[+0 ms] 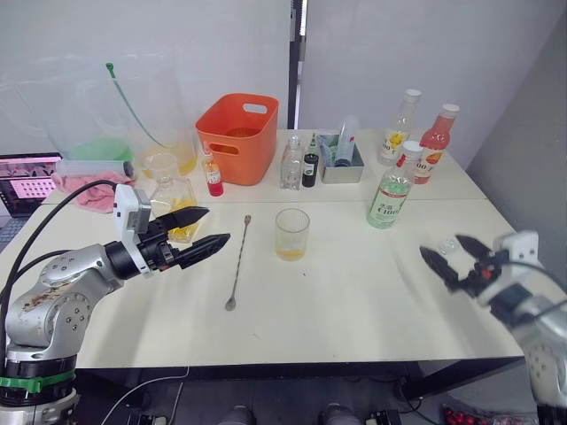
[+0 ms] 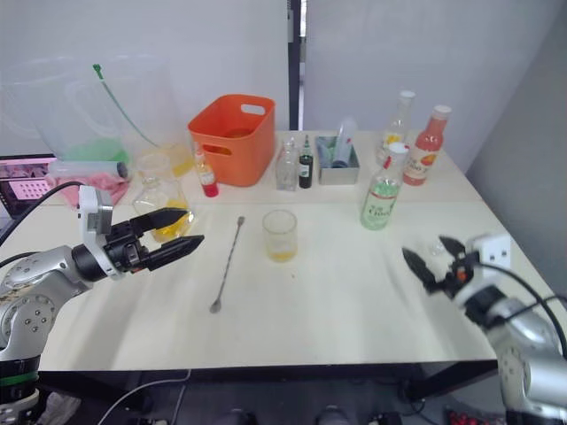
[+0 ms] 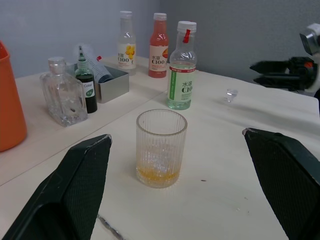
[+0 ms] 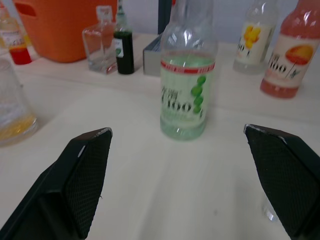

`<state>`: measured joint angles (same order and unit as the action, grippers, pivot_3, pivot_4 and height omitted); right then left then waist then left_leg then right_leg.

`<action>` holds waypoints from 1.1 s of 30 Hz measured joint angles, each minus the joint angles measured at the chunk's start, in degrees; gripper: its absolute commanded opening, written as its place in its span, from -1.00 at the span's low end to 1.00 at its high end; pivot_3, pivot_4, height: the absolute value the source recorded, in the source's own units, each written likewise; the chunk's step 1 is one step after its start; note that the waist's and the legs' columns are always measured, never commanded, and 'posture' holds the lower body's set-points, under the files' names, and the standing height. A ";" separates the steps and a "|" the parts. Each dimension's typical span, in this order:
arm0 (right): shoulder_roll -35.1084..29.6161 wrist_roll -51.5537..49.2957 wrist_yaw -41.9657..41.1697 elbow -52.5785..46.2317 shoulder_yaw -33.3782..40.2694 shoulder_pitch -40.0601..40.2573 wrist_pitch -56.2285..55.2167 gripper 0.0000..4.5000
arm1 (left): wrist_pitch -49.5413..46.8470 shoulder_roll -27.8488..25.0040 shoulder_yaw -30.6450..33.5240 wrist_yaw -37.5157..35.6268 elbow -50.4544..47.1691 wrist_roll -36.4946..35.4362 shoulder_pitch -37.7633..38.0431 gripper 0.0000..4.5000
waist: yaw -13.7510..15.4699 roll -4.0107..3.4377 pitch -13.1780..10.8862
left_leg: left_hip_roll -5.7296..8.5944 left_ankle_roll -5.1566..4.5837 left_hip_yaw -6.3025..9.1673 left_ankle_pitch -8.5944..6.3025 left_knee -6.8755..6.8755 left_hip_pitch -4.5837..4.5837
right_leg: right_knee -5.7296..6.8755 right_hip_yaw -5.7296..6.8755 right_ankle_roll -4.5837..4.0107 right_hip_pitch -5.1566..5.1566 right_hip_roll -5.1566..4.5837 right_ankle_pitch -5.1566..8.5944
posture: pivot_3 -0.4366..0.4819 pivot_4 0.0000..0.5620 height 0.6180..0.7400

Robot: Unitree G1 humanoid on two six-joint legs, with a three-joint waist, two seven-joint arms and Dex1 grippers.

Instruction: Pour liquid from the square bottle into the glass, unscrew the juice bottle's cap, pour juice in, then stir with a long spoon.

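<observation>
Glass (image 1: 291, 234) on pale table (image 1: 354, 292)

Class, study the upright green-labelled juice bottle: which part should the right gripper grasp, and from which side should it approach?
Grip the juice bottle around its labelled, straight-sided body, coming in level from the near side, where the open right gripper already faces it. It stands upright, and bare table lies between them; a body grip probably leaves the cap free for unscrewing.

Looks like a lab test bay: bare grey partition walls (image 1: 399, 53), my plain white desk (image 1: 354, 301) staged with drink bottles (image 1: 438, 142), orange bin (image 1: 237, 137), loose cables (image 1: 142, 390) on floor.
</observation>
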<state>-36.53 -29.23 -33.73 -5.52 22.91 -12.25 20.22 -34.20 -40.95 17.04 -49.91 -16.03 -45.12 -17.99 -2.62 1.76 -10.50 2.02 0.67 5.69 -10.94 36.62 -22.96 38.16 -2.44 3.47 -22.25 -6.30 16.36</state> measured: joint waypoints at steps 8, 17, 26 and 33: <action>-1.58 5.58 -1.73 22.14 -6.70 -22.00 -0.48 1.00 | -0.74 0.61 2.38 1.26 -3.57 -1.08 7.32 0.99 | 0.14 -0.06 -0.04 | 0.00 -0.05 -0.03 -0.03 -0.01 -0.15 | -0.12 -0.04 -0.01 -0.09 0.01 -0.01 | -0.05 -0.47 1.00; -0.63 12.80 -6.61 49.27 -12.14 -42.74 -9.44 1.00 | 2.25 2.29 3.06 2.27 -6.33 0.13 12.98 0.99 | 0.29 -0.08 -0.06 | 0.00 -0.06 0.00 -0.04 -0.08 -0.20 | -0.17 -0.01 -0.03 -0.13 0.03 -0.02 | -0.05 -0.47 1.00; 1.01 16.73 -9.68 66.15 -13.10 -52.39 -15.86 0.76 | 2.72 2.95 3.33 5.12 -8.33 0.26 18.38 1.00 | 0.09 -0.11 -0.08 | 0.00 -0.05 -0.02 -0.03 -0.18 -0.19 | -0.18 -0.04 -0.05 -0.18 0.03 -0.03 | -0.05 -0.47 1.00; 1.45 17.23 -10.00 70.93 -12.62 -53.85 -18.51 -0.27 | 3.78 3.64 3.38 6.09 -9.53 0.58 20.57 1.00 | -0.12 -0.12 -0.08 | -0.01 -0.05 -0.04 -0.03 -0.26 -0.15 | -0.19 -0.05 -0.06 -0.18 0.03 -0.04 | -0.05 -0.47 1.00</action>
<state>-35.07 -11.99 -43.73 65.41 10.29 -66.11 1.72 -30.42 -37.32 20.41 -43.81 -25.56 -44.54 2.58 -2.74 1.64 -10.58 2.01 0.62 5.65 -10.97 36.37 -23.11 37.97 -2.49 3.42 -22.44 -6.27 16.32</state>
